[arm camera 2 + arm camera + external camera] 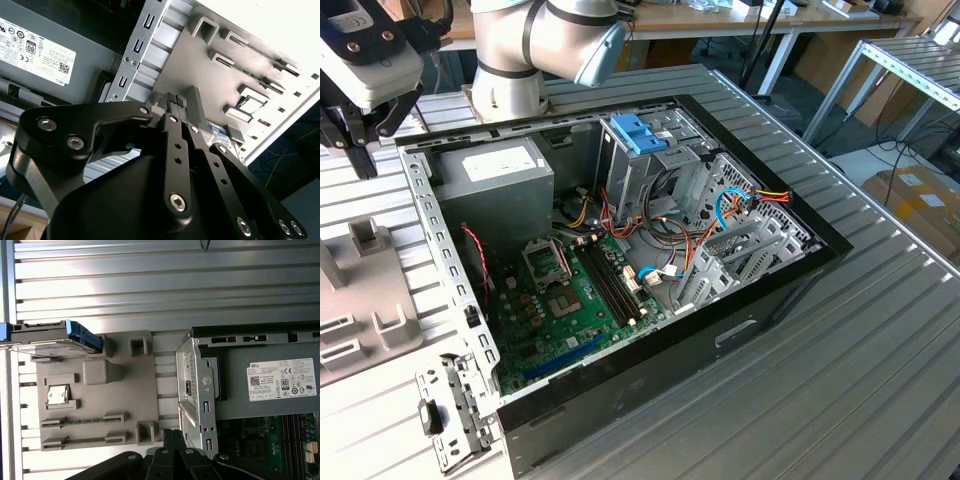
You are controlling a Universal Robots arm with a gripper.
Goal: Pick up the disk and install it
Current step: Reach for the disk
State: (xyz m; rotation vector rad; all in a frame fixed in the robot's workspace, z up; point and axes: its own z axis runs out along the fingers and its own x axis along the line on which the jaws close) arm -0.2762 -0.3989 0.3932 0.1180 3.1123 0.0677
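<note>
The disk, grey metal with light-blue side rails, stands on edge in a slot at one end of a grey fixture plate in the first wrist view. My gripper hangs over the plate's opposite edge, beside the computer case wall, well apart from the disk. Its black fingers are pressed together with nothing between them. In the exterior view the gripper hovers beside the case's back corner at the exterior view's left.
The open computer case lies in the middle of the ribbed metal table, with a power supply, a motherboard and a metal drive cage with a bright-blue bracket. A small chip rests on the fixture plate.
</note>
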